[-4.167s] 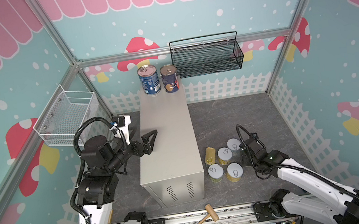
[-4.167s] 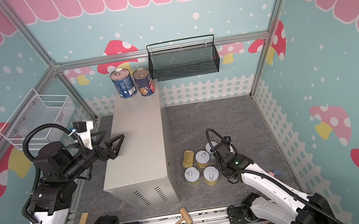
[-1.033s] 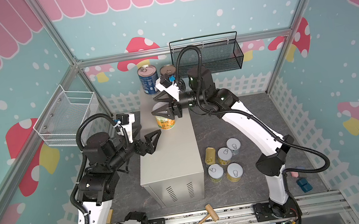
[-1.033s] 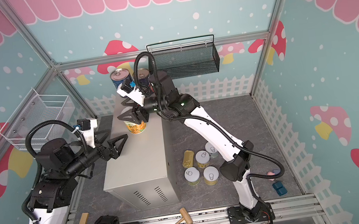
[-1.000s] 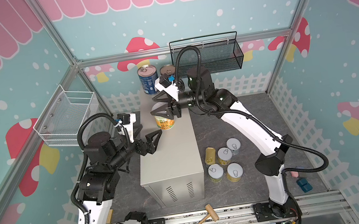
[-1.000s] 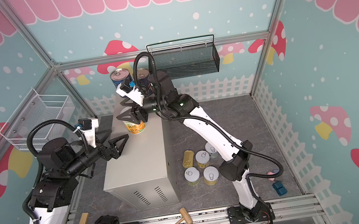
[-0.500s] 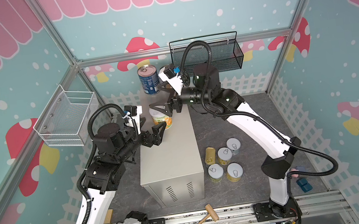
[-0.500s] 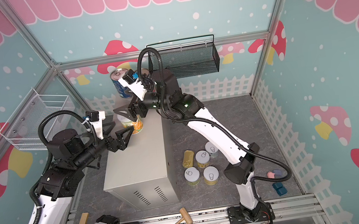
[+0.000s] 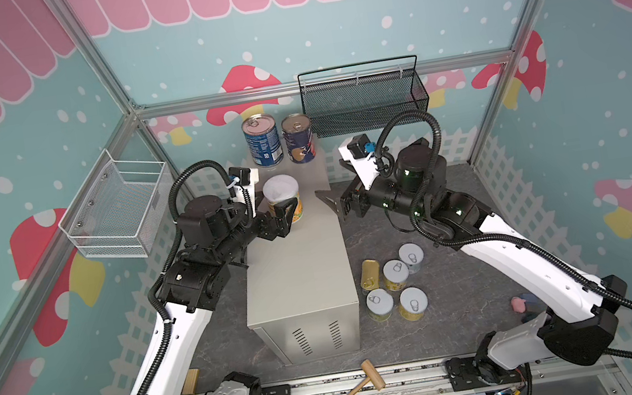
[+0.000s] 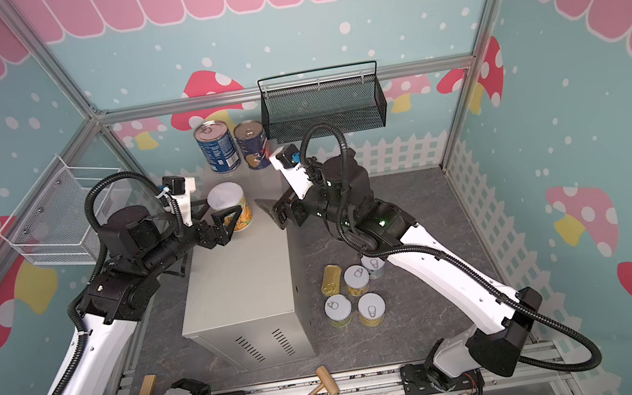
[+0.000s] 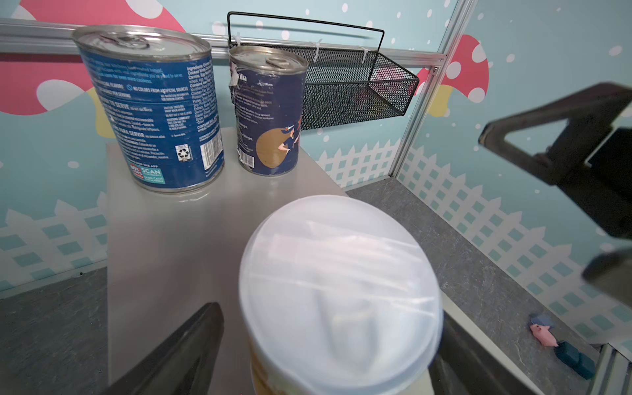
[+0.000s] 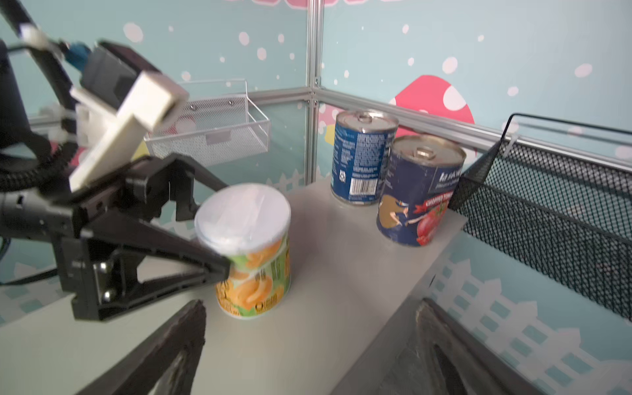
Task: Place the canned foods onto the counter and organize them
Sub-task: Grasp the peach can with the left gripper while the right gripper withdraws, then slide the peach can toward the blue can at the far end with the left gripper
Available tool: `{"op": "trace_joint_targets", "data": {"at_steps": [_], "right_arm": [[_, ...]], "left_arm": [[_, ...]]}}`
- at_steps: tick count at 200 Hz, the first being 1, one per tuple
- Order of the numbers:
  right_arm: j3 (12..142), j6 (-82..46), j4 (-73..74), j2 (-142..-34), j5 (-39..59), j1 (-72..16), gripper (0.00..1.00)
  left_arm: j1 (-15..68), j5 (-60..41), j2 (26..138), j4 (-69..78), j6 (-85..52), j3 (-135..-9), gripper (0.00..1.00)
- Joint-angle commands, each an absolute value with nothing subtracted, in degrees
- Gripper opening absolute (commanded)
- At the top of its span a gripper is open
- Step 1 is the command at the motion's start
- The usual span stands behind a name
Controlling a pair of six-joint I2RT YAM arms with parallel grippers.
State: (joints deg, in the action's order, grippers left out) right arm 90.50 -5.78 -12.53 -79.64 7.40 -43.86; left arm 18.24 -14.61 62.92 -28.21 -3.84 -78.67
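On the counter stands a short yellow/green can with a white plastic lid. My left gripper is open around it, one finger on each side of its body. My right gripper hangs open and empty to the can's right, over the counter's right edge. Two tall blue cans stand at the counter's far end, seen in both top views. Several short silver-lidded cans and a flat gold tin sit on the floor right of the counter.
A black mesh basket hangs on the back wall and a white wire basket on the left wall. A wooden mallet lies on the front rail. A small pink and blue thing lies on the floor under the right arm.
The right gripper set the yellow/green can on the counter, opened and drew back to the right. The left arm reached in and its open jaws went round the can.
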Motion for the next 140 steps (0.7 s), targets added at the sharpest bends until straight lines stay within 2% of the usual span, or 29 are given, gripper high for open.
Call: {"op": "trace_joint_targets", "data": {"at_steps": [1,98,140], "right_arm": [[86.31,-4.13,-9.31,-76.79,4.59,-43.6,0.98],[76.01,-3.15,-5.82,-72.85,4.56,-43.01,0.98],[73.09,-2.32,-5.76,-71.08,2.32,-42.8,0.98]], "left_arm": [[18.37,-14.19,63.69,-26.19,-2.77,-81.03,0.81],[18.02,-7.97,68.4,-22.74,0.6,-81.56,0.8],[15.07,-9.05,70.67,-20.03,0.25,-81.89,0.8]]}}
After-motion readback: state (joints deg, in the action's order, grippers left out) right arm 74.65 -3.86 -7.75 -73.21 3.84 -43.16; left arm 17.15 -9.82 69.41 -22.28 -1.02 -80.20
